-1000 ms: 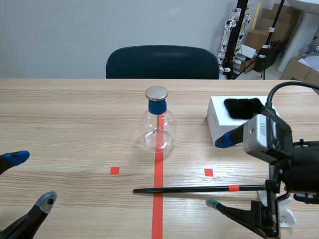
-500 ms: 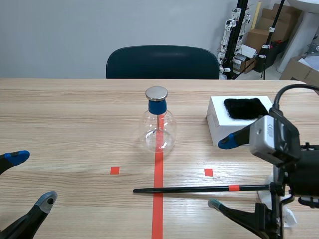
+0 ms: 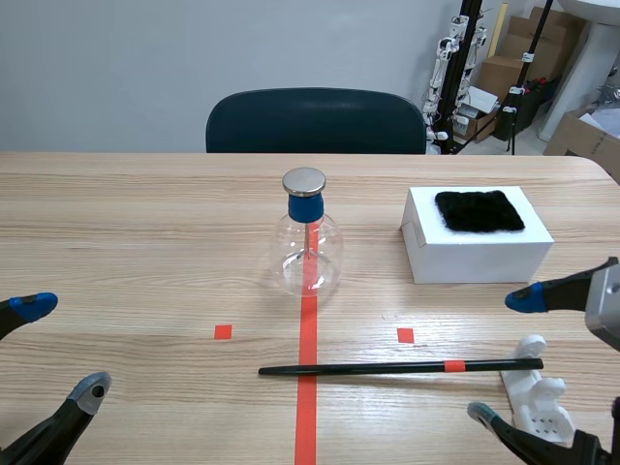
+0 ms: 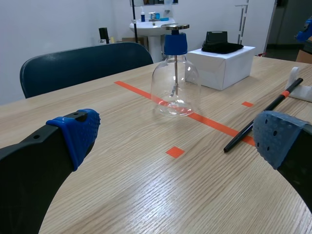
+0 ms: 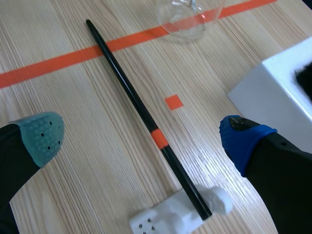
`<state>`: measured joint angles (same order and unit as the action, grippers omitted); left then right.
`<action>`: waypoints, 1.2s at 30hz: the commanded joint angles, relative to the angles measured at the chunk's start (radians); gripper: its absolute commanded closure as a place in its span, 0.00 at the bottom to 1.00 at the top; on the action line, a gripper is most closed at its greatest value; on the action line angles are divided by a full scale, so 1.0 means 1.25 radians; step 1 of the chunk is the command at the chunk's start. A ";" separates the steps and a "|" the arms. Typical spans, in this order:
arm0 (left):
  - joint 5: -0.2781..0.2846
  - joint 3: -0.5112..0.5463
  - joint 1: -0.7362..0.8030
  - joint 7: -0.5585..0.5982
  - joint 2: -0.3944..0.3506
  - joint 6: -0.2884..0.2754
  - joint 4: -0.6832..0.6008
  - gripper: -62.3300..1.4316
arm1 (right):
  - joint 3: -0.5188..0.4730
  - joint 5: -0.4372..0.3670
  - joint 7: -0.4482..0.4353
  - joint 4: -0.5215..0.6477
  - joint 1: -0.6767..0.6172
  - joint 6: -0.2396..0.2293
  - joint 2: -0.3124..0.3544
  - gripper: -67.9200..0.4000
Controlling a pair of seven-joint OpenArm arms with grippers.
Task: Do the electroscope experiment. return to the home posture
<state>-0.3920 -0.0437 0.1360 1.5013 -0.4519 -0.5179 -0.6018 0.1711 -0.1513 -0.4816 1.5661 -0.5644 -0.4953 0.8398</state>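
Rod lies crosswise in front of the flask, banded end on a stand, box nearby; left gripper, right gripper spread empty

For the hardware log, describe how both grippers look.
Both are black, each with two thick, curved fingers. The left gripper has one bright blue pad and one bluish-grey dotted pad. The right gripper has a blue pad and a grey-green dotted pad; a grey housing sits behind it.
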 commanded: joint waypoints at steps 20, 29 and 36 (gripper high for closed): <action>0.010 0.004 0.002 0.022 -0.007 -0.002 -0.012 0.00 | -0.292 0.026 -0.012 0.208 -0.317 0.049 -0.201 0.00; 0.010 0.004 0.002 0.022 -0.007 -0.002 -0.012 0.00 | -0.309 0.018 -0.012 0.296 -0.374 0.049 -0.213 0.00; 0.021 0.004 0.045 0.013 -0.008 0.005 -0.047 0.00 | -0.309 0.000 -0.015 0.313 -0.374 0.049 -0.214 0.00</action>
<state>-0.3820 -0.0437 0.1589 1.5005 -0.4519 -0.5167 -0.6209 -0.2035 -0.1360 -0.4820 1.9396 -1.0340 -0.4335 0.5602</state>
